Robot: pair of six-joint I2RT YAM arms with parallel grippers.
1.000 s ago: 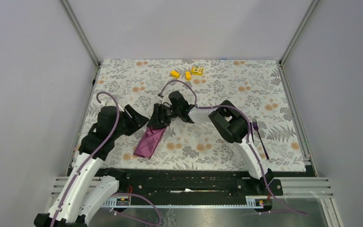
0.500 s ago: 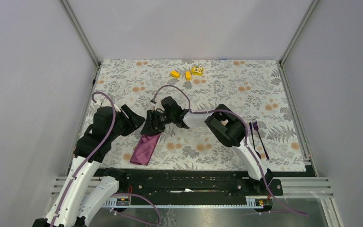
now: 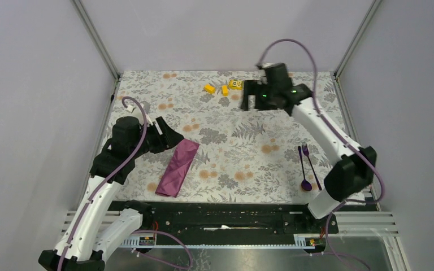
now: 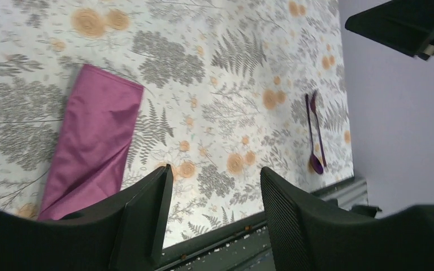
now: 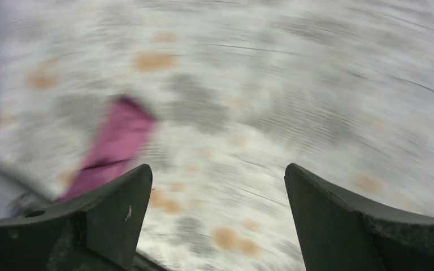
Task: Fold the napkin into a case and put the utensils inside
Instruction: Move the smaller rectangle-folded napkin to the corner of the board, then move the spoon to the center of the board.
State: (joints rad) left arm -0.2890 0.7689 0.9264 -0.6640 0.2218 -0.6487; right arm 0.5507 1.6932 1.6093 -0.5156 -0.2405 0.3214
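**Folded napkin [image 3: 178, 167] at left, spoon [image 3: 306, 184] and fork [image 3: 312, 167] at right**

From above, 1 plum napkin lies folded into a narrow strip on the floral tablecloth [image 3: 248, 135] that covers the worktop, near the left front. 1 spoon and 1 fork lie side by side at the right front, well apart from the napkin. Only this view shows the 3 yellow blocks [image 3: 224, 89] near the far edge, with the wrist of the right arm [image 3: 322, 121] close to them.

The left wrist camera shows the left hand [image 4: 216, 175] spread with nothing between its fingers. The strip is partly hidden behind 1 finger, and the spoon and fork are thin dark shapes far off.

The right wrist view is smeared by blur. The right hand [image 5: 217, 172] is spread wide and empty, and only the purple strip can be made out on the cloth.
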